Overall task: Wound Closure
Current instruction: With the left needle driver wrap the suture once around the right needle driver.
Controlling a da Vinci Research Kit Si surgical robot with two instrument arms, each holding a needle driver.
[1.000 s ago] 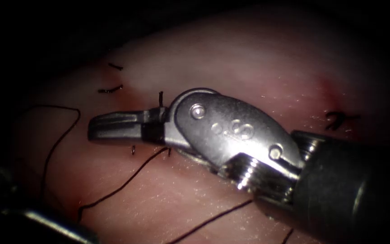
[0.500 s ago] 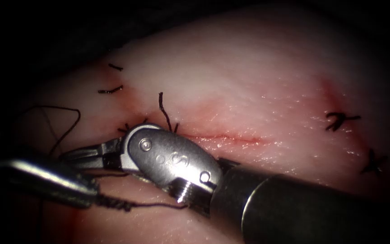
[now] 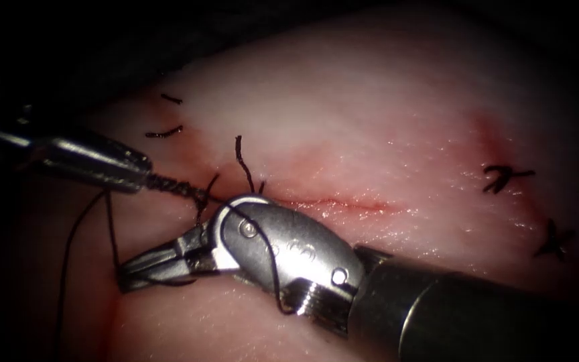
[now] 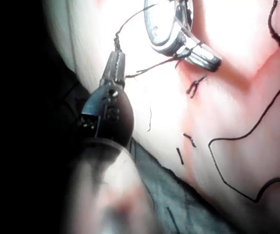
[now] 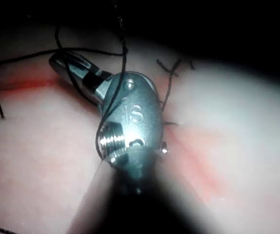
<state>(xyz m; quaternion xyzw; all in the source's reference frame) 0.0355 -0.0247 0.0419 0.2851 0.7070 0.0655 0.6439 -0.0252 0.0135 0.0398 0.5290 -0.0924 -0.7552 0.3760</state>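
Observation:
My left tool (image 3: 143, 177) comes in from the left, its jaws shut on a twisted length of dark thread (image 3: 175, 189) that runs to the stitch at the left end of the cut (image 3: 343, 203). My right tool (image 3: 129, 273) lies across the tissue (image 3: 370, 121) from the lower right, jaws pointing left and shut on a strand of thread. A loop of thread (image 3: 275, 271) lies over its wrist. In the left wrist view the left tool (image 4: 114, 57) grips thread near the right tool (image 4: 206, 57). The right wrist view has the right tool (image 5: 62, 61) with thread (image 5: 111, 95) draped over it.
Two finished knots (image 3: 504, 178) (image 3: 554, 241) sit at the right on the tissue. Short cut thread ends (image 3: 164, 133) lie at the upper left, and one stands up at the stitch (image 3: 242, 159). Loose thread (image 3: 65, 268) trails down the left side. Red fluid lines the cut.
The left tool rose from the lower left to the upper left, carrying the twisted thread. The right tool's jaws swung down and left, and a loop of thread now lies over its wrist.

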